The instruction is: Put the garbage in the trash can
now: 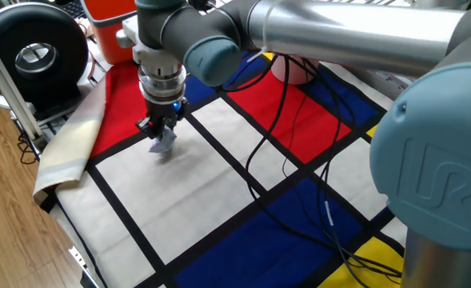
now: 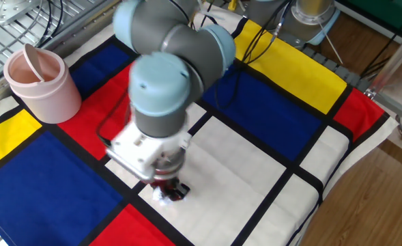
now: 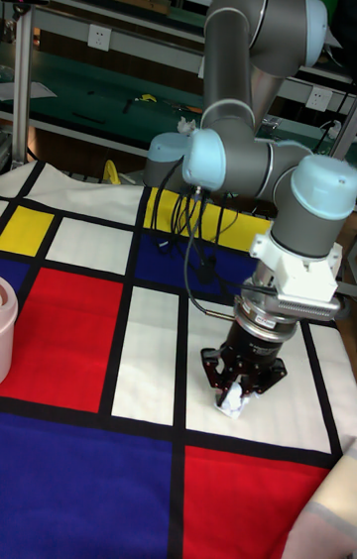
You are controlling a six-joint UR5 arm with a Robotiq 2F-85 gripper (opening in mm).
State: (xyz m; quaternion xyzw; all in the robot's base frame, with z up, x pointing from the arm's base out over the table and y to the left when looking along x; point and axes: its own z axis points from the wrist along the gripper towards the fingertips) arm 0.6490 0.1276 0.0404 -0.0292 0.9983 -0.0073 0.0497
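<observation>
The garbage (image 1: 164, 144), a small crumpled white-grey paper wad, sits pinched between the fingers of my gripper (image 1: 161, 136), which points straight down over a white square of the checked cloth near a black line. In the other fixed view the garbage (image 2: 164, 197) peeks out under the gripper (image 2: 171, 193), and the arm is blurred. The tall view shows the gripper (image 3: 236, 394) shut on the garbage (image 3: 234, 403), at or just above the cloth. The pale pink trash can (image 2: 42, 85) with its swing lid stands far off at the cloth's corner; only an edge of this trash can (image 3: 5, 329) shows in the tall view.
An orange bin (image 1: 111, 16) and a black round device (image 1: 33, 50) stand beyond the cloth's edge. Black cables (image 1: 299, 160) trail over the cloth behind the arm. The cloth's beige border (image 1: 71, 148) hangs folded at the table edge.
</observation>
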